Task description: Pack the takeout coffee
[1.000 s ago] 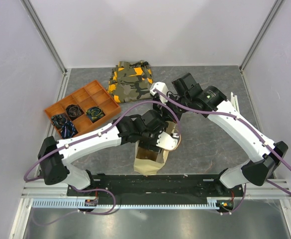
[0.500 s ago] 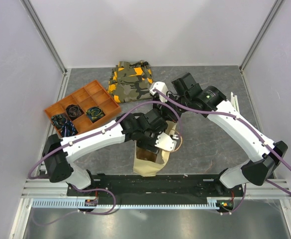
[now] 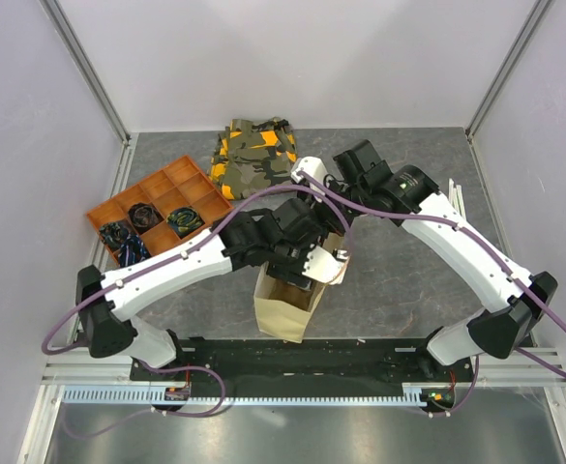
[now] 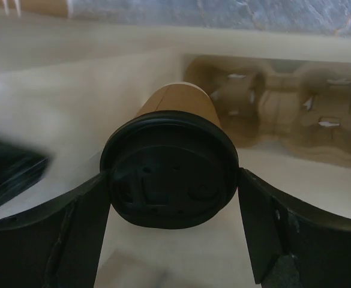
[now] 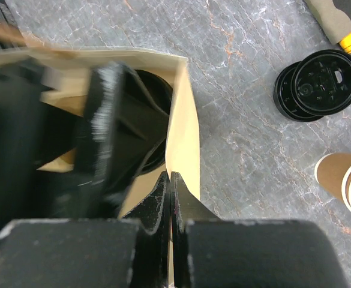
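lidded takeout coffee (image 4: 169,180) inside bag (image 4: 55,102)

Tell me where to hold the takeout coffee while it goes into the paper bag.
At the black lid, a finger on each opposite side of the takeout coffee, coming from the lid end, as the left gripper has it. The lid is wider than the tapering brown wall, so it probably will not slip through, and the paper bag walls leave only that end open.

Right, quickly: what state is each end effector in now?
Left end effector: closed around the small brown paper cup with a round black plastic lid.
Right end effector: shut on the rim of the tan paper bag.
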Robot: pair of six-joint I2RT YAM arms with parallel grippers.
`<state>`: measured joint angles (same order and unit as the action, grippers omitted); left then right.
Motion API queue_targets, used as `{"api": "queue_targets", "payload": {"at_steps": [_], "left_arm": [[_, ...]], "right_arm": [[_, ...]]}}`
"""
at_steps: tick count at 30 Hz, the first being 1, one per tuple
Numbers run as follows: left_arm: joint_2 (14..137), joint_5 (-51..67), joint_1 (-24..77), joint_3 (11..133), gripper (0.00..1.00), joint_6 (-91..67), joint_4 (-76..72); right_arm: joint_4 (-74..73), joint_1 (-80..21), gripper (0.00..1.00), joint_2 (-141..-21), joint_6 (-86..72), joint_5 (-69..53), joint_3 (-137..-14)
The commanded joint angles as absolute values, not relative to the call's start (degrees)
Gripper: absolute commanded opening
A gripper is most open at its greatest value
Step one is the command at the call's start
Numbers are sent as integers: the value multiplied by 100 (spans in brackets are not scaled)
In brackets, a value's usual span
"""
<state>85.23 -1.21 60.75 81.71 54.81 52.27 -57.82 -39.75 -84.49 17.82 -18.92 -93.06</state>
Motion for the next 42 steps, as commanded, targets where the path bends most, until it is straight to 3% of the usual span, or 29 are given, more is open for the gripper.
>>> {"api": "queue_targets", "payload": {"at_steps": [1, 12, 26, 42], "left_arm": [[8086, -26, 6091, 8552, 33, 6020, 5299], [7910, -316, 6065, 8640, 32, 6460, 5774], [8341, -554, 5845, 9325, 31, 5283, 5599], [7532, 184, 5836, 9598, 31, 5581, 5493]], "right_arm": [[-5783, -3990, 0, -8490, 1846, -1775, -9457], [-5590, -3990, 0, -8306, 1942, -1670, -9264], [-5361, -3990, 0, -8060, 2197, -1626, -9000], [-5554, -3806, 0, -8613, 1820, -1362, -9281]]}}
